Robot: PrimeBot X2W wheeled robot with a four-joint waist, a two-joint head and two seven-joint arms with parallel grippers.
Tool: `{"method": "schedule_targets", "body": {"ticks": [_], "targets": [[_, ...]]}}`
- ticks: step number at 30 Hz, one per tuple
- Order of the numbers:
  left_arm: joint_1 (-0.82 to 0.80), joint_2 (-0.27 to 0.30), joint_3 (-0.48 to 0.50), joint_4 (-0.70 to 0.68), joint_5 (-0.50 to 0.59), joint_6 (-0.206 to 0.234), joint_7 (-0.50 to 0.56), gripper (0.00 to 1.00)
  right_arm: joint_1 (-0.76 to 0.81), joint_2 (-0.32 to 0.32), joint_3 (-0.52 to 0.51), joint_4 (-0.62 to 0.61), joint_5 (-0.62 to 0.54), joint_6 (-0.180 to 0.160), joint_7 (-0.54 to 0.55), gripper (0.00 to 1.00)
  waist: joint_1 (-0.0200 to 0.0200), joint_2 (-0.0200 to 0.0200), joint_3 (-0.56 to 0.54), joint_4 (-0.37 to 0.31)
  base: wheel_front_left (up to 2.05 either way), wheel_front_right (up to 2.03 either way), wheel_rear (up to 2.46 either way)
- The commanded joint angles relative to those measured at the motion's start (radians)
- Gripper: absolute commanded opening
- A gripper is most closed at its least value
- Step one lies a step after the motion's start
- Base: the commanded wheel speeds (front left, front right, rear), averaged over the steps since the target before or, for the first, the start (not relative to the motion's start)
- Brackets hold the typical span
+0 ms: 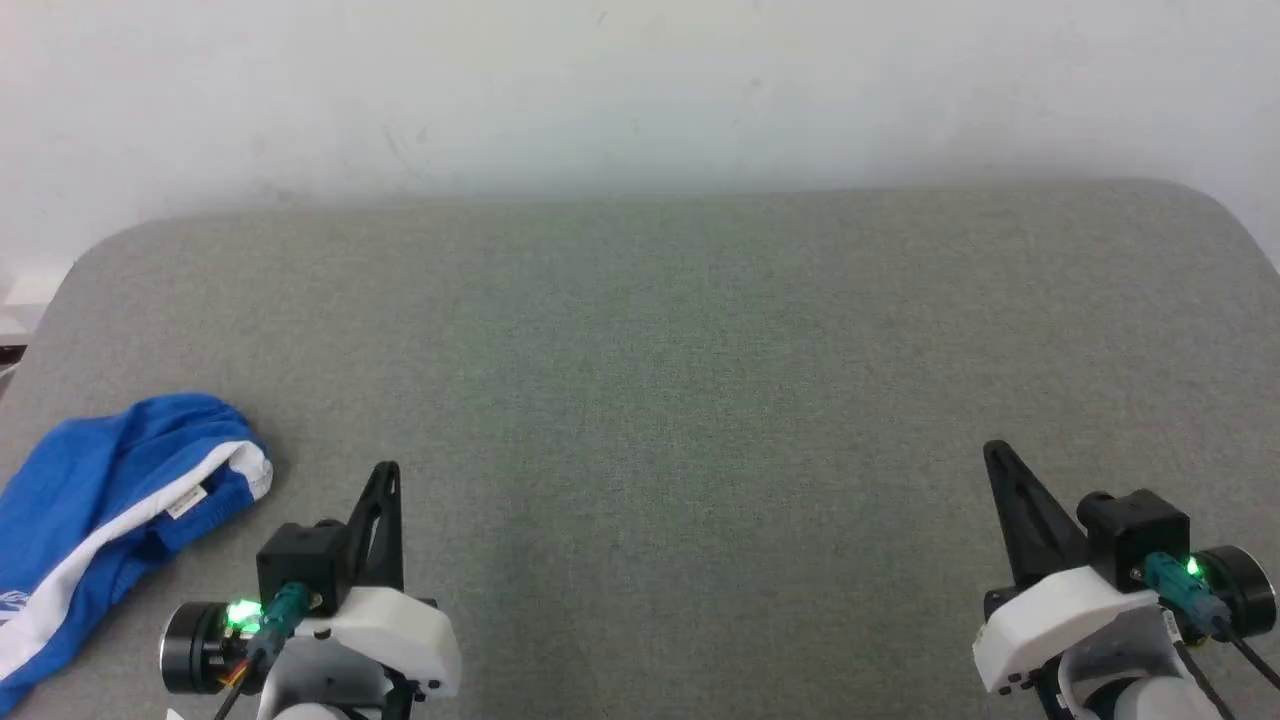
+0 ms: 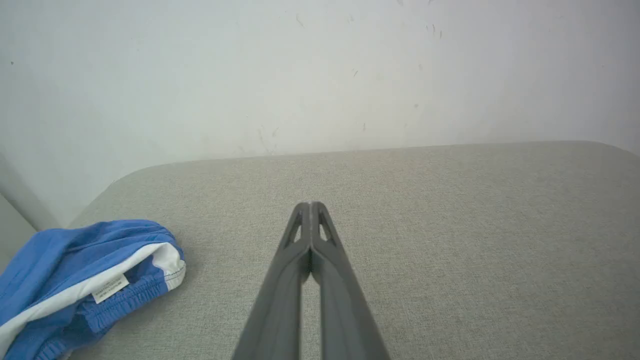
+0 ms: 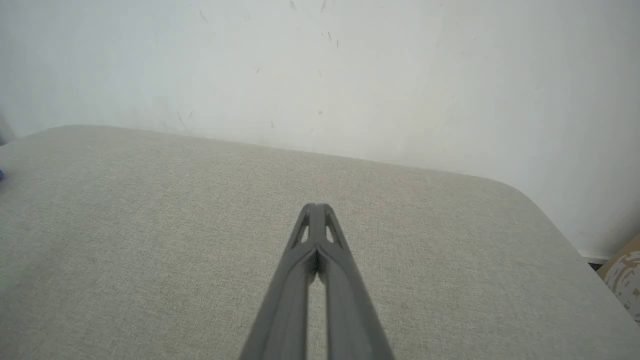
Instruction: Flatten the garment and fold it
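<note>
The garment (image 1: 100,500) is a bright blue bundle with a white stripe and a small white label, crumpled at the near left of the grey fabric surface (image 1: 660,380). The left wrist view has the garment (image 2: 75,280) at its lower left. My left gripper (image 1: 388,470) hovers just right of it, fingers pressed together, holding nothing; in its own wrist view the left gripper (image 2: 311,206) points at bare fabric. My right gripper (image 1: 995,450) is at the near right, far from the garment, also shut and empty; the right gripper (image 3: 316,207) shows its tips touching.
A pale wall (image 1: 640,90) runs along the far edge of the surface. The surface has rounded far corners (image 1: 1215,205). A patterned object (image 3: 625,275) sits on the floor beyond the right edge.
</note>
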Motion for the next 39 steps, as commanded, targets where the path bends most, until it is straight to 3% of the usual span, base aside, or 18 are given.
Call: {"method": "schedule_targets", "body": {"ticks": [1,28,29,39], "targets": [[-0.012,-0.003,0.004,0.002,0.006,-0.002,0.000,0.00,-0.015,0.003,-0.002,0.001,-0.006,-0.002,-0.007,0.00,0.0000,0.0000,0.000,0.000,0.00,0.00,0.00],[-0.012,-0.003,0.004,0.002,0.006,-0.002,0.000,0.00,-0.015,0.003,-0.002,0.001,-0.006,-0.002,-0.007,0.00,0.0000,0.0000,0.000,0.000,0.00,0.00,0.00],[0.000,0.000,0.000,0.000,0.000,0.000,0.000,1.00,0.000,0.000,0.000,0.000,0.000,0.000,0.000,1.00,0.0000,0.0000,0.000,0.000,0.00,0.00,0.00],[-0.006,0.000,-0.007,0.011,-0.020,-0.006,-0.017,1.00,-0.004,0.000,-0.002,0.013,0.009,0.000,-0.016,1.00,0.0000,0.0000,0.001,-0.002,0.00,0.00,0.00]]}}
